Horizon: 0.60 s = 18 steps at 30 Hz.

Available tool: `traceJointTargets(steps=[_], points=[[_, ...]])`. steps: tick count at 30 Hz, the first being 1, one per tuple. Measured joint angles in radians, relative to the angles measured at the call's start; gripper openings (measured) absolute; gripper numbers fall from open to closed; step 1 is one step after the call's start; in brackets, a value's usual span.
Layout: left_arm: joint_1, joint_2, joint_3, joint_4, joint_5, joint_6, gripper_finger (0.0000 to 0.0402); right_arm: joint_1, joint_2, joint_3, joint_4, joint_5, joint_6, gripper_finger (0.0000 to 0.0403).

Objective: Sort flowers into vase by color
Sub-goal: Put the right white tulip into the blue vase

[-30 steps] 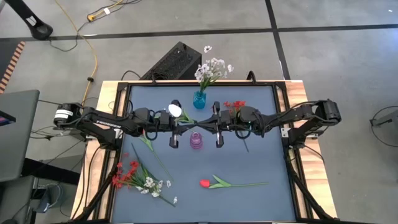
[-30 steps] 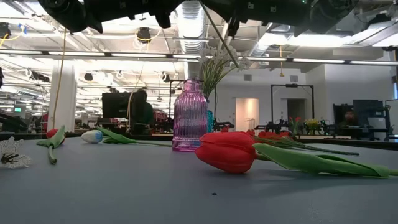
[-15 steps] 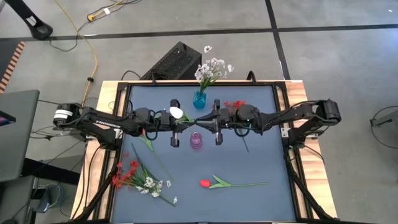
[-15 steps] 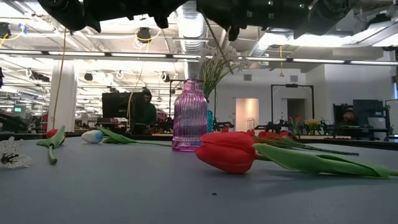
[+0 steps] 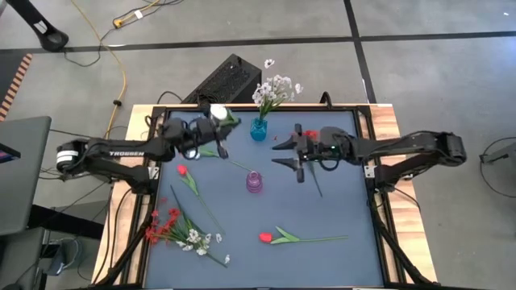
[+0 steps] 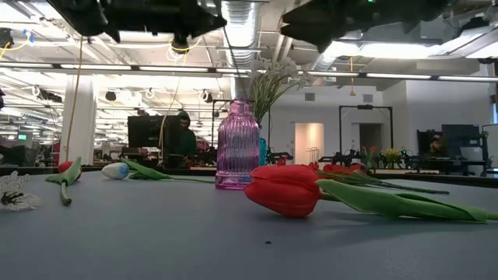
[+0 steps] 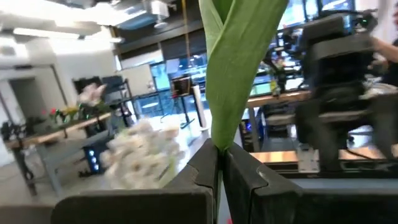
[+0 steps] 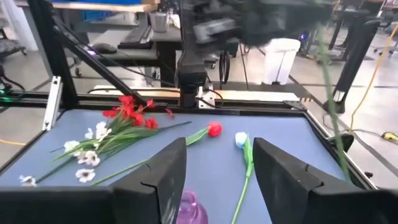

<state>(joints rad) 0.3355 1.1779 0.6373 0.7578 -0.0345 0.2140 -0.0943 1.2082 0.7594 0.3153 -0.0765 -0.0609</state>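
Note:
My left gripper (image 5: 216,133) is up over the table's far left, shut on a white tulip whose bloom (image 5: 217,113) stands above it. My right gripper (image 5: 289,151) hangs open right of centre, holding nothing, beside a red spray (image 5: 309,135) lying on the table. The blue vase (image 5: 258,129) holds white sprays (image 5: 276,87). The purple vase (image 5: 254,182) stands at mid-table. A second white tulip (image 8: 241,140) lies flat left of it. Nearer lie two red tulips (image 5: 266,237) (image 5: 181,171) and a bundle of red and white sprays (image 5: 176,227). My left gripper pinches the white tulip between its two fingers where the green leaf (image 7: 219,127) wraps the stem. The fingers are level, point toward the table's right and lie across the stem. Bloom and leaf rise above the fingers; the stem (image 8: 329,93) hangs below, clear of the table.
A black box (image 5: 222,79) sits behind the table's far edge. The table's raised frame (image 5: 367,169) runs along its sides. The near right part of the blue mat (image 5: 339,266) has a red tulip lying across it.
Both grippers stood tip to tip above the purple vase. My right gripper has opened, let go of the tulip's stem and drawn back toward the right edge. My left gripper has carried the white tulip toward the far left corner.

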Motion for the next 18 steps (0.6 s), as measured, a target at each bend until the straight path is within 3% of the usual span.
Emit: traceJointTargets(steps=[7, 13, 18], points=[[0.209, 0.018, 0.0, 0.027, 0.21, -0.197, 0.0, -0.001, -0.11, -0.102, 0.028, 0.019, 0.02, 0.0198], [0.235, 0.019, 0.0, 0.039, 0.213, -0.213, 0.0, -0.001, -0.131, -0.148, 0.055, 0.03, 0.034, 0.0194], [0.234, 0.105, 0.035, 0.045, 0.229, -0.218, 0.0, -0.001, -0.124, -0.148, 0.077, 0.03, 0.028, 0.0193]])
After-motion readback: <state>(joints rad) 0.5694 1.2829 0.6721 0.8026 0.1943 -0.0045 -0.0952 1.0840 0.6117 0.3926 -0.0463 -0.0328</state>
